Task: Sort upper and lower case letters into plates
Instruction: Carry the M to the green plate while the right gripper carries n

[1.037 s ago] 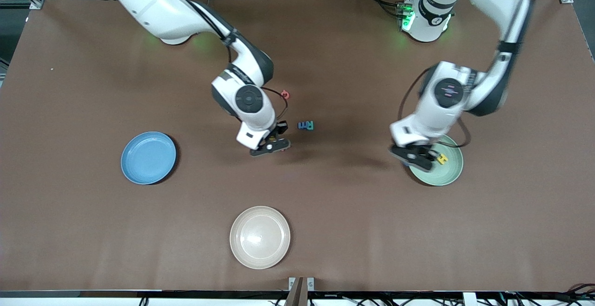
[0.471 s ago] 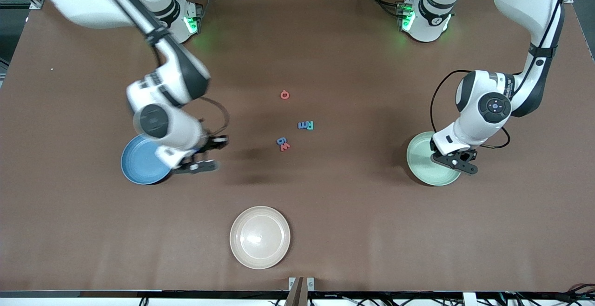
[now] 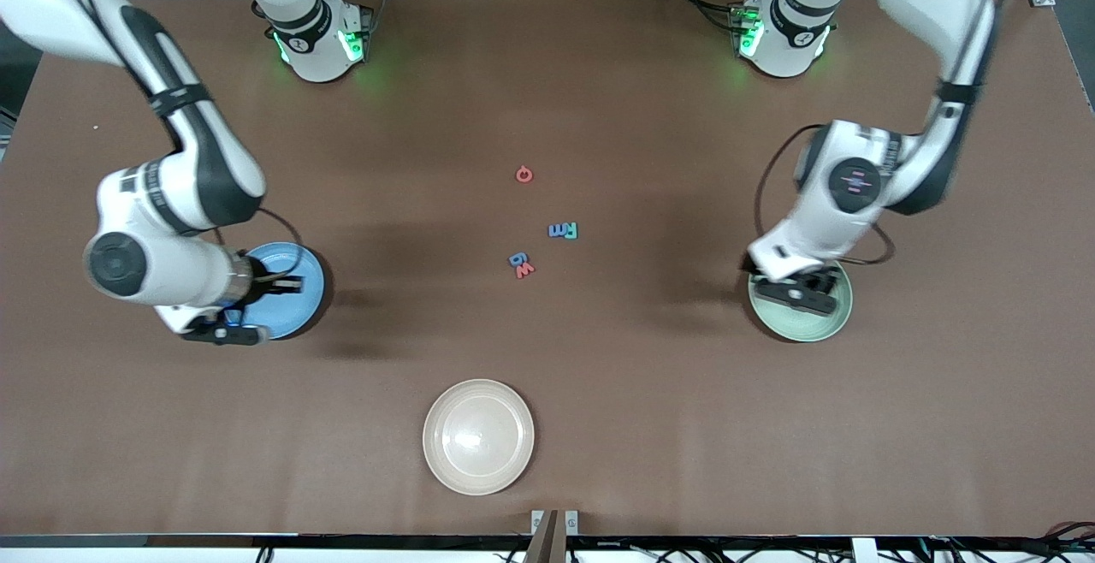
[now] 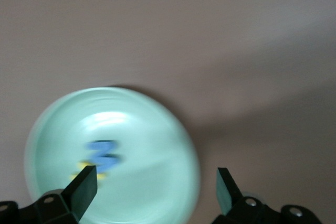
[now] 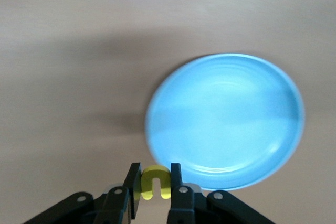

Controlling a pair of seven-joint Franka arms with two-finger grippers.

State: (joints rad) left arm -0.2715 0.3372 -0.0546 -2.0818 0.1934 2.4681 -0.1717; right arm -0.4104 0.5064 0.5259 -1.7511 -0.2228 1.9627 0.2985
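Now the right gripper [image 5: 155, 187], clamped on a small yellow lowercase letter [image 5: 155, 180], hovers at the round sky-blue plate's [image 5: 226, 119] rim and must centre before releasing, while the left gripper [image 4: 155, 192] hangs wide open and empty over the round mint-green plate [image 4: 152, 150].

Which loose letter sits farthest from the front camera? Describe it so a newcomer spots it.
Start at the table's middle, between the blue plate and green plate. Five small letters lie there; the red letter lies alone, nearest the arm bases. It is ring-shaped, unlike the paired letters.

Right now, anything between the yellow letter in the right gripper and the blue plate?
Nothing visible. The right gripper holds the yellow letter at the edge of the blue plate, whose bare surface shows no letters.
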